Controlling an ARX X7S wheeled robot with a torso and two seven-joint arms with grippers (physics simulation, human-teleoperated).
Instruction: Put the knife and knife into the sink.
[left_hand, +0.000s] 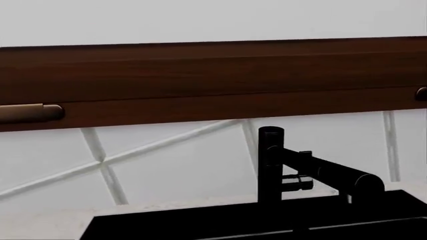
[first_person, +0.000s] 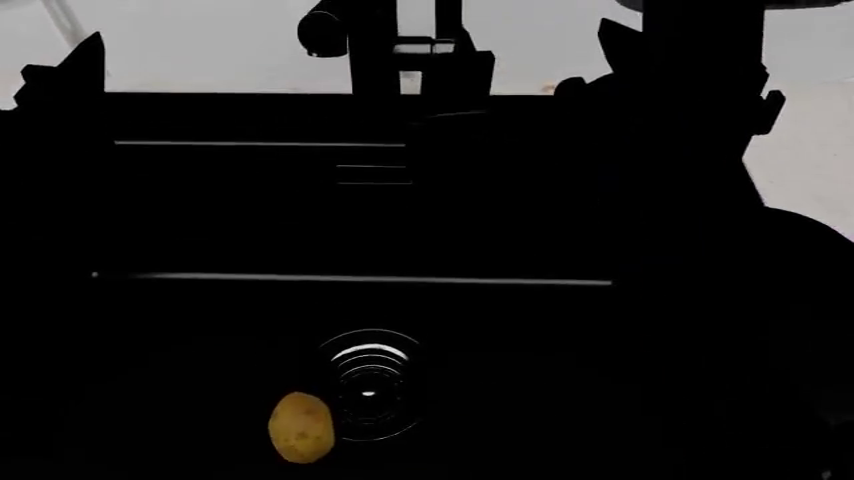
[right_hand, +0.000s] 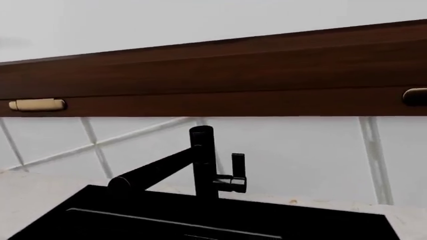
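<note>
Across the head view, sink (first_person: 240, 210) fills frame, nearly all black. Left gripper (first_person: 60, 70): dark silhouette, opening indeterminate. Yellow lump (first_person: 302, 428) beside drain (first_person: 371, 385). Knives indiscernible. Right gripper (first_person: 694, 70): silhouette, grasp indeterminate.

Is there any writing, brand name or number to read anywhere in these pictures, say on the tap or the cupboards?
None. The black tap, the dark wooden cupboard with its brass handle, the tiled wall, the sink and the yellow lump all show plain surfaces with no text.
</note>
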